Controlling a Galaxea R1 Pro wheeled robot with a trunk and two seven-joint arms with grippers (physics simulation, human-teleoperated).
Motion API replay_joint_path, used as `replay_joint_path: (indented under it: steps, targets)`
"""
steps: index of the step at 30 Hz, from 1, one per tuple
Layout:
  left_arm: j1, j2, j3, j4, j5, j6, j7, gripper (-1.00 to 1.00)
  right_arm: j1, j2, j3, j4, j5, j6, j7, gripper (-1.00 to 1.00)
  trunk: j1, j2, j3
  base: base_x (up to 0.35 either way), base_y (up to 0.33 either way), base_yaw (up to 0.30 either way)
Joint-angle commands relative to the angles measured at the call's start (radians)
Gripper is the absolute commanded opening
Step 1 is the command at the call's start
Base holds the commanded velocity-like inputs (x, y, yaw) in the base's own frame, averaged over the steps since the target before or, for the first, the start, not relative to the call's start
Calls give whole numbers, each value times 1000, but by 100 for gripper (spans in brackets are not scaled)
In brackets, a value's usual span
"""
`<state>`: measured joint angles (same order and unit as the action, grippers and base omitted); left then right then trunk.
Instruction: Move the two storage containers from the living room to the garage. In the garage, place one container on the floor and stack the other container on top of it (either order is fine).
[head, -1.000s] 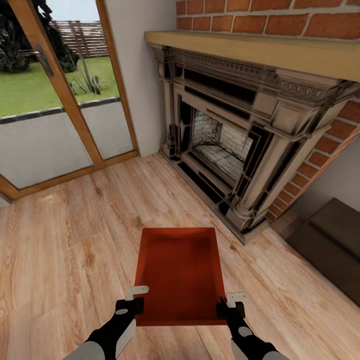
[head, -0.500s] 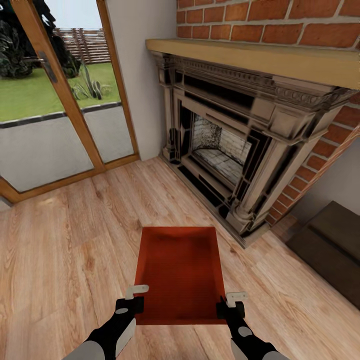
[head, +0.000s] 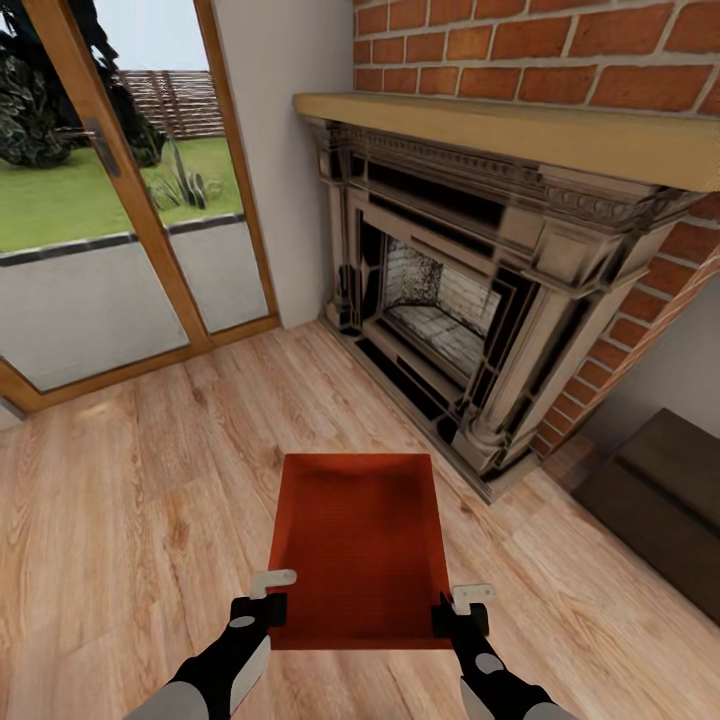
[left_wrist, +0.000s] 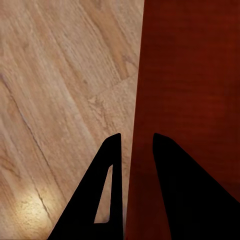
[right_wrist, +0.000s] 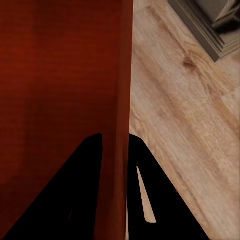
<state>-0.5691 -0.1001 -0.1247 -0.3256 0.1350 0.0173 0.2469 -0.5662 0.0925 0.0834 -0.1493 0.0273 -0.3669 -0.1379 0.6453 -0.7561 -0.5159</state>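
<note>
red-orange storage container carried above the wood-plank floor before the brick fireplace, left gripper clamped on its left wall, right gripper clamped on its right wall

The storage container sits at 6 o'clock between both tools, fireplace at 1 o'clock, glass door at 10 o'clock.
</note>
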Motion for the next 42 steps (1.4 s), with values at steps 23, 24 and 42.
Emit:
replay_joint_path:
  steps: [23,24,42]
  targets:
    - [0,2,-4,2,22,2,11,-100,-1,-5,-24,-3,5,-14,-11,-100,0,-1,36,0,0,0]
    - [0,2,-4,2,22,2,11,-100,-1,-5,-24,-3,5,-15,-11,-100,0,-1,38,0,0,0]
    - [0,2,-4,1,22,1,11,-100,-1,-5,-24,-3,3,-14,-11,-100,0,-1,59,0,0,0]
